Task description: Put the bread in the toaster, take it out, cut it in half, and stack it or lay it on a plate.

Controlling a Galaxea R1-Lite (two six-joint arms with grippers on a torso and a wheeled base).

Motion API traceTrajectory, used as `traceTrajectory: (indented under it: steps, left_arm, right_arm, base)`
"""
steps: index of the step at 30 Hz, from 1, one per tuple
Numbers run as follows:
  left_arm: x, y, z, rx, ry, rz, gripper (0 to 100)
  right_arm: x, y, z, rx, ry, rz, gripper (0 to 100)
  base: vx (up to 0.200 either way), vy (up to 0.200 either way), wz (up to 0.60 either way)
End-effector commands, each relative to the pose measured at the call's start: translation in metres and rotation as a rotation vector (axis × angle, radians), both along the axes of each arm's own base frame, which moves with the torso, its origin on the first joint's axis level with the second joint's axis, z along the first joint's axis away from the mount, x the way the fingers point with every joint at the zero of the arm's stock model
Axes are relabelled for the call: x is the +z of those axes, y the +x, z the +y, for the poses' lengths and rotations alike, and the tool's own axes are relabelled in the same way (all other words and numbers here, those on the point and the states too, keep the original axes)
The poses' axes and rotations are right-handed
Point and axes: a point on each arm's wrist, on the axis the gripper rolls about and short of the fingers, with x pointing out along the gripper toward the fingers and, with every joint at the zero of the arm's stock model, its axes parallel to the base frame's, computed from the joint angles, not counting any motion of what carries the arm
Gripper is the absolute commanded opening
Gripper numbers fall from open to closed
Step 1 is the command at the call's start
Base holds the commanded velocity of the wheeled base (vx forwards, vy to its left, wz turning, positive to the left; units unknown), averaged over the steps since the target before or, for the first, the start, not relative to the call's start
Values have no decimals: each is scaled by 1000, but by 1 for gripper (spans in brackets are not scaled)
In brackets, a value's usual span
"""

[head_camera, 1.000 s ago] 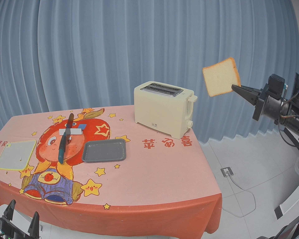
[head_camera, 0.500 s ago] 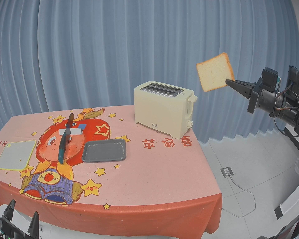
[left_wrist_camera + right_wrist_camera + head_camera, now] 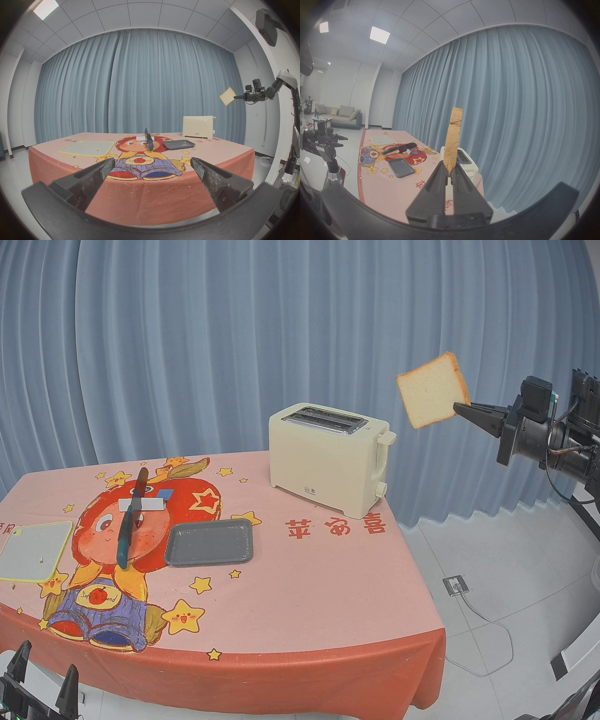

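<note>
1. A blue curtain (image 3: 250, 334) is seen behind a table (image 3: 325, 602) covered with a pink cartoon cloth.
2. The bread (image 3: 431, 390), one slice, is held in the air, tilted. It is above and to the right of the toaster (image 3: 328, 455), past the table edge, and touches nothing but the claw.
3. The right gripper (image 3: 457, 406) is pinched down on the slice's lower corner, with only a small part of the crust caught between the fingers.
4. The toaster is stood at the table's far right corner. Its two slots face up and appear empty, and its lever is at the right end.
5. A grey tray (image 3: 209, 542) is laid mid-table. A knife (image 3: 128, 521) is propped on a white rest to its left, and a cutting board (image 3: 31, 550) is placed at the left edge.
6. The left gripper (image 3: 45, 671) is parked low at the near table edge, spread wide with nothing in it.
7. Step judged: first one, bread carried to the toaster. No toasting or cutting is done yet.
8. Next move judged: the slice needs to be brought over a slot, turned so its thin edge lines up along the slot, then lowered and released. Swing is likely with a corner grip, so a slow approach is advised.
</note>
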Motion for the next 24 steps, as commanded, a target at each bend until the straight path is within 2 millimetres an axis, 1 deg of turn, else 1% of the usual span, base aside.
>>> traceTrajectory:
  steps: [1, 2, 3, 4, 6, 8, 9, 10, 12, 13, 19, 24]
  left_arm:
    - [-5, 1, 0, 1, 0, 18, 100]
    - [-5, 1, 0, -1, 0, 18, 100]
    - [-5, 1, 0, -1, 0, 18, 100]
    - [-5, 1, 0, 1, 0, 18, 100]
    - [-5, 1, 0, 1, 0, 18, 100]
    - [-5, 1, 0, 1, 0, 18, 100]
    - [-5, 1, 0, -1, 0, 18, 100]
    - [-5, 1, 0, 1, 0, 18, 100]
    - [-5, 1, 0, -1, 0, 18, 100]
    - [-5, 1, 0, 1, 0, 18, 100]
    - [-5, 1, 0, 1, -2, 18, 100]
    - [-5, 1, 0, 1, 0, 18, 100]
  right_arm:
    - [-5, 16, 4, 4, -5, 11, 0]
    - [-5, 21, 5, 5, -7, 8, 0]
    - [-5, 21, 5, 5, -7, 8, 0]
    - [-4, 31, 7, 7, -11, -5, 0]
    - [-4, 39, 9, 7, -10, -8, 0]
    - [-3, 46, 10, 9, -9, -13, 0]
    - [-3, 46, 10, 9, -9, -13, 0]
    - [-3, 52, 12, 16, -8, -17, 0]
    - [-4, 58, 13, 19, -7, -19, 0]
    - [-7, 65, 14, 21, -8, -16, 0]
    - [-11, 79, 17, 22, -7, -19, 0]
    - [-8, 93, 20, 22, -3, -41, 0]
  base:
    - [0, 0, 0]
    - [0, 0, 0]
    - [0, 0, 0]
    - [0, 0, 0]
    - [0, 0, 0]
    - [0, 0, 0]
    - [0, 0, 0]
    - [0, 0, 0]
    - [0, 0, 0]
    - [0, 0, 0]
    - [0, 0, 0]
    - [0, 0, 0]
